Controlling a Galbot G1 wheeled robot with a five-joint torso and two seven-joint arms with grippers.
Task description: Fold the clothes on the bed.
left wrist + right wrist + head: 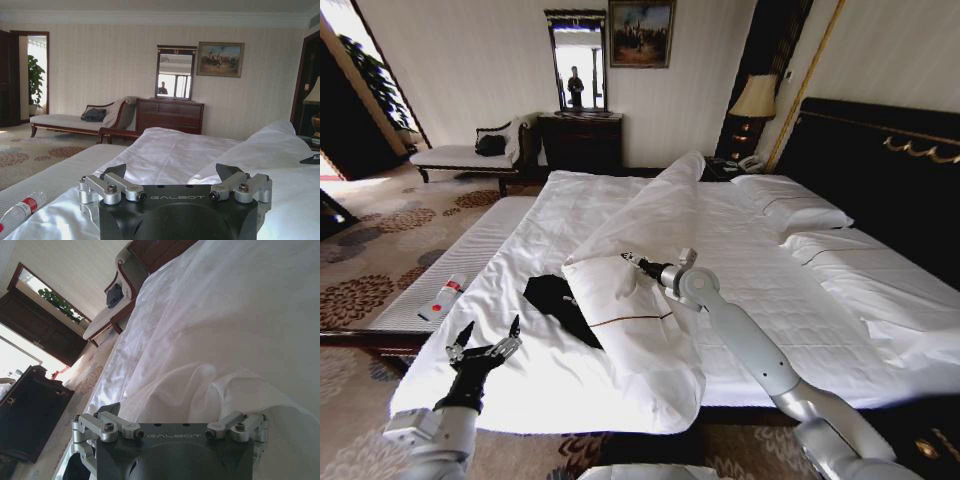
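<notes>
The clothes, a black T-shirt (552, 298), lie on the bed (760, 270) near its foot. A turned-back fold of white duvet (640, 340) covers the shirt's right part, but a small white print still shows. My right gripper (628, 258) reaches over that fold, just right of the shirt. In the right wrist view the right gripper (172, 412) is open, with duvet cloth lying against one finger and hiding its tip. My left gripper (492, 330) hangs open and empty over the bed's front left corner, a little short of the shirt; the left gripper (172, 172) faces across the bed.
A long white bench (450, 270) runs beside the bed's left side with a small white-and-red bottle (442, 297) on it. Pillows (800, 210) and a dark headboard (880, 150) are at the right. A chaise (470, 155) and a dresser (580, 140) stand by the far wall.
</notes>
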